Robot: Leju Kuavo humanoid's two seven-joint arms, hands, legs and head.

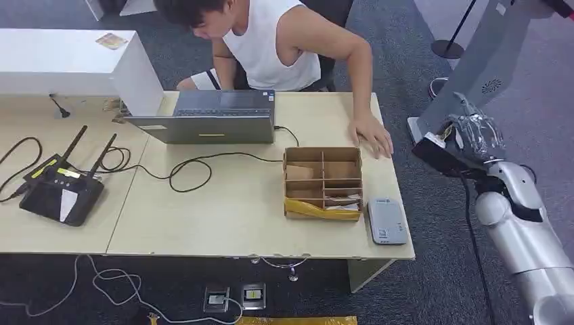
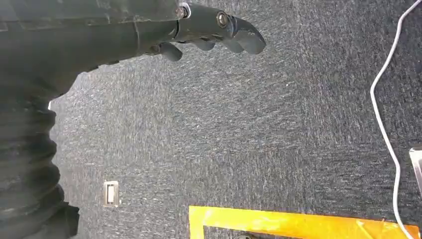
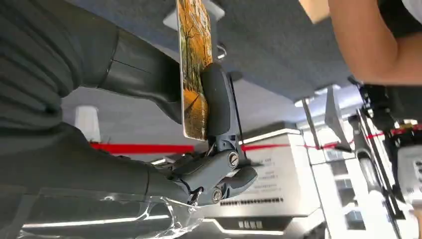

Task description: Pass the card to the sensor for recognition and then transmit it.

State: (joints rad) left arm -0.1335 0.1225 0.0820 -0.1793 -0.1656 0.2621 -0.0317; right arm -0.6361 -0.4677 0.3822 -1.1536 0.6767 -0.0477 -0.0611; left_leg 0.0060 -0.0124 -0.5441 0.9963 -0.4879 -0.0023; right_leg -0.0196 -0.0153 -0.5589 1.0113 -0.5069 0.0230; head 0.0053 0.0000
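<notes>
The right hand (image 1: 474, 135) is raised off the desk's right edge, over the carpet, w/ a thin autumn-coloured picture card (image 3: 194, 74) pinched betw. thumb and a dark finger (card seen at a slant in the wrist view). The left hand (image 2: 209, 30) hangs over grey carpet, fingers loosely curled, holding nothing. The small grey rectangular card sensor (image 1: 387, 221) lies at the light wooden desk's (image 1: 223, 217) front right corner, just beside a brown cardboard divider box (image 1: 323, 183). A person's hand (image 1: 372, 135) rests nr the right edge, behind the box.
</notes>
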